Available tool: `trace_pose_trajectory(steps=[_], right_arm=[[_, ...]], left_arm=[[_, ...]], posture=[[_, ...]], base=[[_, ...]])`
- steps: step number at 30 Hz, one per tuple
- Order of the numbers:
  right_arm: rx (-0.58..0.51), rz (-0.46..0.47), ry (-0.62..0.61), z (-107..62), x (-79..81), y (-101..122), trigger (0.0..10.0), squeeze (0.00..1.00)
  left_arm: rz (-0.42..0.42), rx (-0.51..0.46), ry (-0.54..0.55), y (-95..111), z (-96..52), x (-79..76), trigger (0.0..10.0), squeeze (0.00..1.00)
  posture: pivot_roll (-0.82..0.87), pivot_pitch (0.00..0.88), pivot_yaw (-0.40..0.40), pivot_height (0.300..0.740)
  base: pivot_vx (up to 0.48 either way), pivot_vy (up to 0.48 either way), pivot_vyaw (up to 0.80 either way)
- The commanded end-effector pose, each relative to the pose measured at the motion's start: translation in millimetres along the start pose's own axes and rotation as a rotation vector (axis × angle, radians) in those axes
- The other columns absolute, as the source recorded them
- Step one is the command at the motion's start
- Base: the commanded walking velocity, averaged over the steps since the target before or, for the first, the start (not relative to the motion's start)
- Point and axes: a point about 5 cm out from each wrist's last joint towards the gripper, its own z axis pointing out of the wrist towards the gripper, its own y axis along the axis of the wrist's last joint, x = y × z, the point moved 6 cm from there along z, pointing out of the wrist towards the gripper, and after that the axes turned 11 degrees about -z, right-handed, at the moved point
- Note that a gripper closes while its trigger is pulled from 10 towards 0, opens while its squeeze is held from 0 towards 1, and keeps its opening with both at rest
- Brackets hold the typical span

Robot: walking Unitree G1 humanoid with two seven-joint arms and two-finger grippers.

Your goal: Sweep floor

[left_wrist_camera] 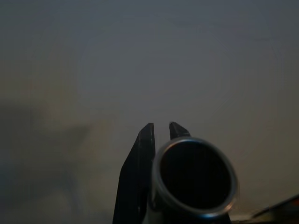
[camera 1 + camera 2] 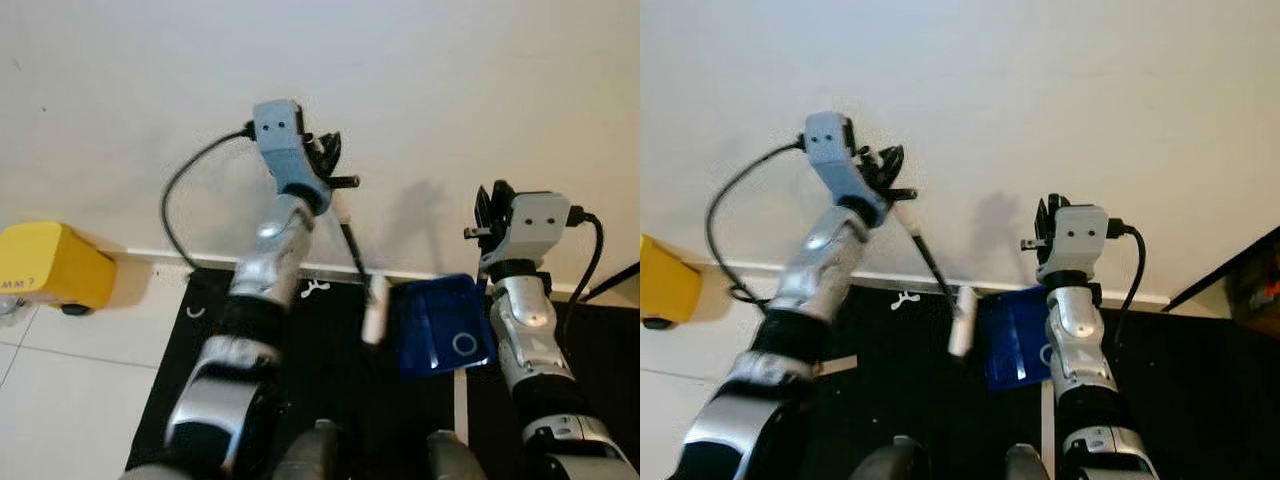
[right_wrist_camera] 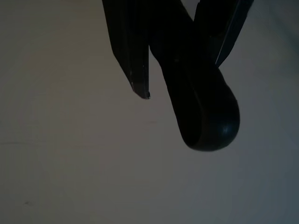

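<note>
My left gripper (image 2: 330, 160) is raised near the white wall and shut on the top of a broom handle (image 2: 352, 245), a thin black rod slanting down to a white piece (image 2: 375, 310) above the black mat. The left wrist view shows the handle's round silver-rimmed end (image 1: 194, 179) beside my black fingers (image 1: 140, 163). My right gripper (image 2: 490, 215) is shut on the black handle (image 3: 205, 116) of a blue dustpan (image 2: 440, 325), which hangs below it, just right of the broom's white piece.
A white wall (image 2: 450, 90) stands close ahead, with a baseboard along its foot. A black mat (image 2: 330, 400) lies under me on pale floor tiles (image 2: 60, 380). A yellow toy-like box (image 2: 50, 265) sits at the left. Dark furniture (image 2: 1240, 290) stands at the right.
</note>
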Motion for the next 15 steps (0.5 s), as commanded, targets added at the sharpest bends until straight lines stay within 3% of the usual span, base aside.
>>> trace_pose_trajectory(steps=[1,4,8,10,15], right_arm=[[0.029,0.072,-0.001,-8.2,4.5,-6.7,10.0,0.0],[-0.015,0.059,-0.019,-9.8,-10.7,7.6,10.0,0.0],[-0.04,0.063,-0.03,-10.2,-16.8,16.5,10.0,0.0],[-0.083,0.094,-0.046,-12.6,-27.6,35.5,10.0,0.0],[-0.081,0.116,-0.041,-22.5,-27.5,41.2,10.0,0.0]], left_arm=[[0.046,0.012,-0.008,11.0,-11.0,7.5,10.0,0.0],[0.12,0.008,0.036,33.3,-27.8,30.4,10.0,0.0],[0.141,0.006,0.05,37.9,-32.1,35.9,10.0,0.0],[0.195,0.037,0.086,40.4,-42.4,48.0,10.0,0.0],[0.267,0.095,0.137,35.5,-53.5,62.0,10.0,0.0]], posture=[[0.09,0.356,0.193,0.74],[0.09,0.34,0.192,0.74],[0.09,0.325,0.189,0.74],[0.07,0.296,0.185,0.74],[0.05,0.259,0.18,0.74]], base=[[0.0,0.0,0.0],[0.0,0.0,0.0],[0.0,0.0,0.0],[0.0,0.0,0.0],[0.0,0.0,0.0]])
